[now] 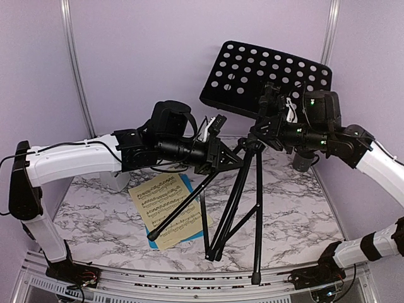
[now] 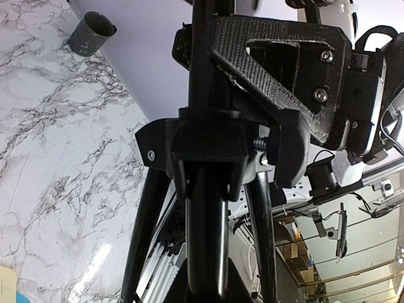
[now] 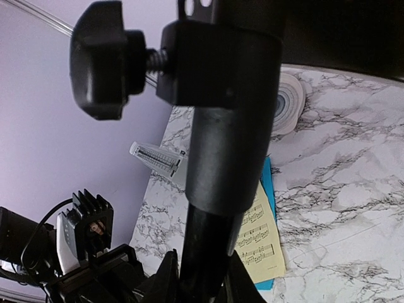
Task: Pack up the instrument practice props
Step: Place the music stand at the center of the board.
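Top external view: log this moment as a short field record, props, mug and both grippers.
music stand: held tilted off the table, unfolded
pages: yellow over blue, flat on the table, left of the legs
metronome: on the table, apart from the pages
mug: right rear of table
left gripper: shut on the stand, lower grip
right gripper: shut on the stand, higher grip

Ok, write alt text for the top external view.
A black hole-punched music stand with tripod legs is held tilted above a marble-patterned table, with the left tool and right tool both gripping its pole. Yellow and blue sheet-music pages lie flat on the table, one leg crossing over them.
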Controlling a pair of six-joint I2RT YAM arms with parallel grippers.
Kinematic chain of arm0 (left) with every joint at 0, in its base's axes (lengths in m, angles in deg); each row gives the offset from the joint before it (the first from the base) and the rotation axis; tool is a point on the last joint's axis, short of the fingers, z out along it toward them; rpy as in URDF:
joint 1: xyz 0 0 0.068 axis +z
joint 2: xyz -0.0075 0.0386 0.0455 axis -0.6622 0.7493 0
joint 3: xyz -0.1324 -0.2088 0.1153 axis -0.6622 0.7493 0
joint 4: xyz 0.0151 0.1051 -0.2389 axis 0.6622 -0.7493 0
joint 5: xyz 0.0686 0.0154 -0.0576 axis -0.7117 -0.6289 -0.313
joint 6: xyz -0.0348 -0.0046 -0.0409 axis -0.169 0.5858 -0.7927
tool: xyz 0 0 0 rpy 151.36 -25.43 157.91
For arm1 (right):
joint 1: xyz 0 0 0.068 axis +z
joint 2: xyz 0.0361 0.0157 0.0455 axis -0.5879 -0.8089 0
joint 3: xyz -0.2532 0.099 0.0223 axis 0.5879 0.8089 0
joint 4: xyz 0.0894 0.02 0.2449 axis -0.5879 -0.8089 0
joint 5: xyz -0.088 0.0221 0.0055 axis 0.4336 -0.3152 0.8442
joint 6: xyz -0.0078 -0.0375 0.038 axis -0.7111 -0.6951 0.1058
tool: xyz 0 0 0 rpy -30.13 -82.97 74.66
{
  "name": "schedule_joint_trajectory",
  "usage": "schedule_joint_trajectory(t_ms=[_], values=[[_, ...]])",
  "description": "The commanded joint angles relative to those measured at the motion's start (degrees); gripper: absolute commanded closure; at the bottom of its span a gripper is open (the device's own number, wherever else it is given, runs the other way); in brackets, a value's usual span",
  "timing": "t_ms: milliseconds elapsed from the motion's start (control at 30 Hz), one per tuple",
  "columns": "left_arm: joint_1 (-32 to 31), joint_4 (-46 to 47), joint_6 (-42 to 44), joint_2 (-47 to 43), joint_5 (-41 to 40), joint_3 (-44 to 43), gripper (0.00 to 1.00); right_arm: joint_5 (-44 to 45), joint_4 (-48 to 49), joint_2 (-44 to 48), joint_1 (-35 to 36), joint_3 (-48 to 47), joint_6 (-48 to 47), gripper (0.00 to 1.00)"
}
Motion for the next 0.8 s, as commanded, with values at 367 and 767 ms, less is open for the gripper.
schedule_joint_trajectory(t_ms=[367, 767], values=[[6.9, -9.3, 2.3, -4.7, 1.0, -6.2, 1.00, 1.3, 16.4, 6.3, -4.8, 12.0, -3.9, 1.00], [10.5, -33.0, 13.1, 1.5, 8.6, -21.9, 1.00, 2.7, 22.7, 8.8, -4.9, 22.5, 2.2, 1.00]])
